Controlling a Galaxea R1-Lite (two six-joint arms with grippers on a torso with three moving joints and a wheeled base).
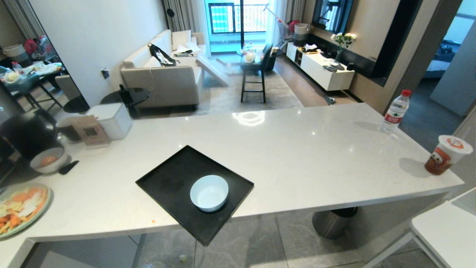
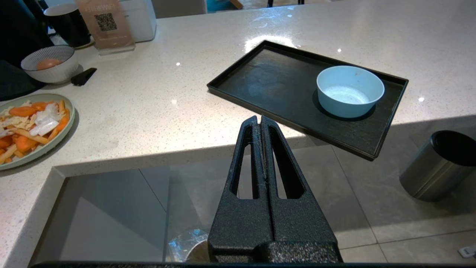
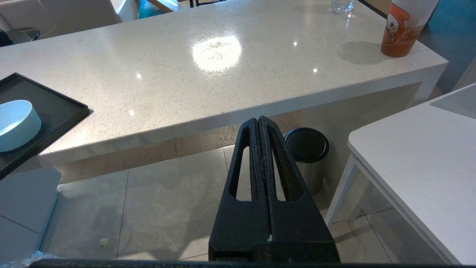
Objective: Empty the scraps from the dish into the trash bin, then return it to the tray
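One small pale blue-white round bowl (image 1: pixel 209 192), apparently empty, low centre of the head view, on one flat black rectangular tray (image 1: pixel 169 178) overhanging the white speckled bench (image 1: pixel 297 149). One steel bin (image 1: pixel 333 222) lower right, half hidden under the bench edge. One green plate (image 1: pixel 22 208) of vegetables, cut off far left. Two grippers, left gripper (image 2: pixel 260 120) and right gripper (image 3: pixel 258 120), pressed together, holding nothing.

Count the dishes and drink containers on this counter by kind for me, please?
Bowls: 2, the pale blue bowl on the black tray and the grey-white bowl.
Plates: 1, the green plate of vegetables.
Bottles: 1, the water bottle.
Cups: 2, the sealed drink cup and the dark cup behind the QR-code card.
Total: 6
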